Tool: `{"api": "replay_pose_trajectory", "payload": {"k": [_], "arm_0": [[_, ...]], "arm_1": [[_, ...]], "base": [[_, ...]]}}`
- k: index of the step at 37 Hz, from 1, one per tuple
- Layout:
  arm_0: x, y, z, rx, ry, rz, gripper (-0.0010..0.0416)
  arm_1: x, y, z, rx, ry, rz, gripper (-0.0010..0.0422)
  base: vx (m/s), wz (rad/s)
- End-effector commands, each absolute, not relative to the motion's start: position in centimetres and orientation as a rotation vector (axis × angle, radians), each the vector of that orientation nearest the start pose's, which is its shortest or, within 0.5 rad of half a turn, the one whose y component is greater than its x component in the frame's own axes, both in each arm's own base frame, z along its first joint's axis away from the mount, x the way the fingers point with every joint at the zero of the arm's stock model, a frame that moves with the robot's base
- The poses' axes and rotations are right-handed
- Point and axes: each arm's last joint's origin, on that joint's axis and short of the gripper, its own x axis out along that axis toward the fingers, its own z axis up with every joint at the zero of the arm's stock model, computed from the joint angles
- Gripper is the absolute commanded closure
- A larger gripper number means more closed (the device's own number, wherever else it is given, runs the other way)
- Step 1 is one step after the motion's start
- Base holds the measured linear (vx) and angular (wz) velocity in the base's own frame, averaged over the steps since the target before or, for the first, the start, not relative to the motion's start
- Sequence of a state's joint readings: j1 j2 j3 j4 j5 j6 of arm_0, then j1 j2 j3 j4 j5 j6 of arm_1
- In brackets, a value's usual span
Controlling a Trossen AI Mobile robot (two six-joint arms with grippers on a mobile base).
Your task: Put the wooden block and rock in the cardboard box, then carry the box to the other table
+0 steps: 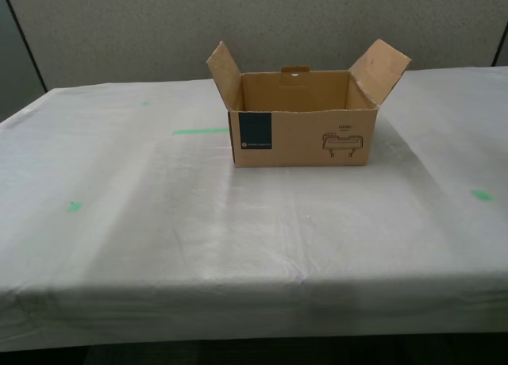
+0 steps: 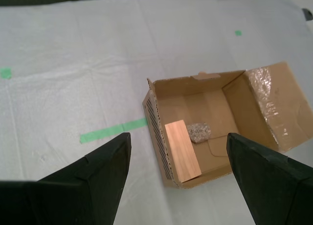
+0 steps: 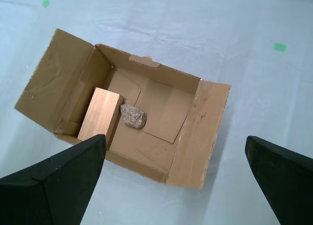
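Observation:
The cardboard box (image 1: 302, 131) stands open on the other table (image 1: 159, 222), the one draped in a white sheet, just past the middle of the exterior view. Inside it lie the wooden block (image 3: 100, 115) and the rock (image 3: 133, 116), side by side on the box floor; the block (image 2: 182, 150) and rock (image 2: 199, 132) also show in the second wrist view. My first gripper (image 3: 173, 178) hangs open above the box (image 3: 127, 107), holding nothing. My second gripper (image 2: 178, 178) is open too, above the box (image 2: 220, 122). Neither arm shows in the exterior view.
Green tape marks (image 1: 200, 131) dot the white sheet, one strip beside the box and small spots (image 1: 74, 207) toward both sides of the exterior view. A grey partition wall (image 1: 262, 24) stands behind the table. The table's front edge (image 1: 254, 290) runs across the exterior view's lower part.

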State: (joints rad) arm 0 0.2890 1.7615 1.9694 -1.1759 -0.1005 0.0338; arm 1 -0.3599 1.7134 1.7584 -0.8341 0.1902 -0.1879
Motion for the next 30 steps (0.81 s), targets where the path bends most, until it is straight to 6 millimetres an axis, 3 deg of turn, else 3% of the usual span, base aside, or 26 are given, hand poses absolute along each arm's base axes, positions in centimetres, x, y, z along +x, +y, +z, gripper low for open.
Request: {"api": "replay_pose_trajectory", "payload": {"k": [1,7,15,30], "arm_0": [[32.1,9.8,40.2,-0.065,0.938,0.346,0.0009],[29.7,9.1,40.9,-0.059,0.872,0.351,0.001],[26.2,8.1,40.7,-0.057,0.803,0.359,0.001],[21.8,6.8,38.9,-0.058,0.804,0.36,0.001]], "arm_1": [[33.0,-13.0,37.9,-0.101,0.81,-0.446,0.0149],[31.0,-12.2,39.3,-0.096,0.77,-0.434,0.0149],[28.3,-11.1,39.4,-0.083,0.742,-0.394,0.0149],[23.8,-9.7,35.8,-0.128,0.793,-0.37,0.0149]], "base": [[0.0,0.0],[0.0,0.0],[0.0,0.0],[0.0,0.0]]}}
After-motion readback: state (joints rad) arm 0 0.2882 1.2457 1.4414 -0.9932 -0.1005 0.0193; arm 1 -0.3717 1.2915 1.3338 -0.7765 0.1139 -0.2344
